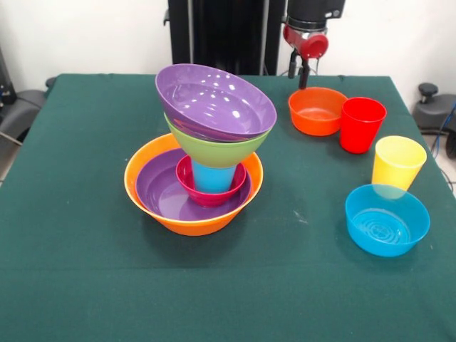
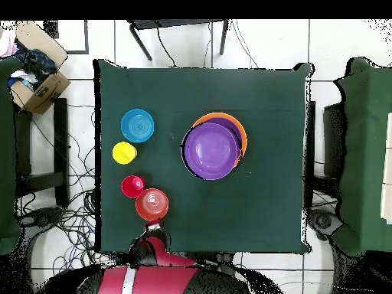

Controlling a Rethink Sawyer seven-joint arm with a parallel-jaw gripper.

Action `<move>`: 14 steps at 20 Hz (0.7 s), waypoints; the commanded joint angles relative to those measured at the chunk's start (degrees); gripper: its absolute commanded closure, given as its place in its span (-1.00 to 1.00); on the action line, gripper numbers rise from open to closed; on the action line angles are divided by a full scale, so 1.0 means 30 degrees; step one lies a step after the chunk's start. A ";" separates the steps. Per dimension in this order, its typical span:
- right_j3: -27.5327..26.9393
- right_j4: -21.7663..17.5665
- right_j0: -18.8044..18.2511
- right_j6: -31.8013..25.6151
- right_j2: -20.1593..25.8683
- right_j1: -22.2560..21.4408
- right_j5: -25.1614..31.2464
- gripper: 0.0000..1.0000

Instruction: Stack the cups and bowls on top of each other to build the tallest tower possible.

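Note:
The tower stands left of centre: a large orange bowl holds a purple bowl, a small pink-red bowl and the blue cup. A lime green bowl sits on the cup, with a second purple bowl tilted on top. From overhead the top purple bowl hides most of the pile. The small orange bowl, red cup, yellow cup and small blue bowl stand apart on the right. My gripper hangs empty behind the small orange bowl, at the table's robot-side edge.
The green tablecloth covers the table. A cardboard box and dark chairs stand off the table. The robot's black pedestal stands behind the far edge.

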 commanded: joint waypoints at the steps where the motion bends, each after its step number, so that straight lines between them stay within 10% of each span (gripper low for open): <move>1: -0.3803 0.1720 0.0005 0.3988 0.0922 0.1232 -0.1174 -1.00; 14: -0.2567 0.1921 -0.0911 0.3158 0.1640 -0.1279 0.2441 -1.00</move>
